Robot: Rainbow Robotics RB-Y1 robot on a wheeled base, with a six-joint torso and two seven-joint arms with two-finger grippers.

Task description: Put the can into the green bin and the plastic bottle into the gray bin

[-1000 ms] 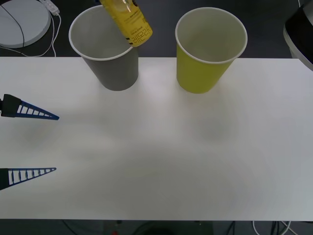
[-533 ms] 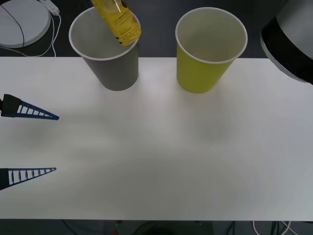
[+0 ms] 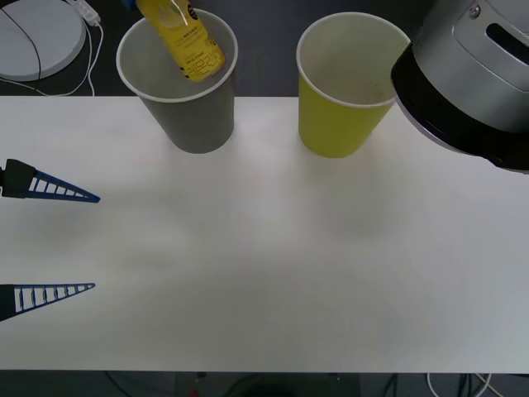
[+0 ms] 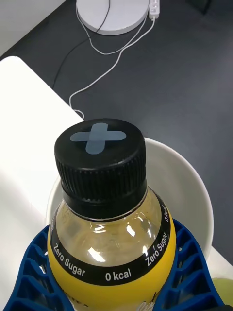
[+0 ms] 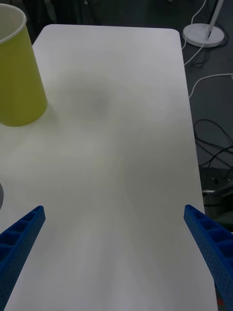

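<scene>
Front view: small clear plastic bottle (image 3: 183, 37) with yellow label, tilted over large gray tapered bin (image 3: 182, 83).
Pinched between right gripper (image 4: 116, 286) jaws; left gripper (image 3: 92, 242) jaws spread wide above white counter (image 3: 273, 248).

A white bench (image 3: 273, 273) with rounded corners spans the front view, its matte top carrying soft, faint shadows under even light. Beyond its far edge lies a dark gray floor (image 3: 264, 50), where a round white disc-shaped base (image 3: 37, 37) sits at the far left with a thin white cable (image 3: 87, 62) curling away from it and a white power strip (image 3: 87, 10) just beside it. In the left wrist view, more cables (image 5: 208, 146) trail across the dark floor beside the bench's long edge.
</scene>
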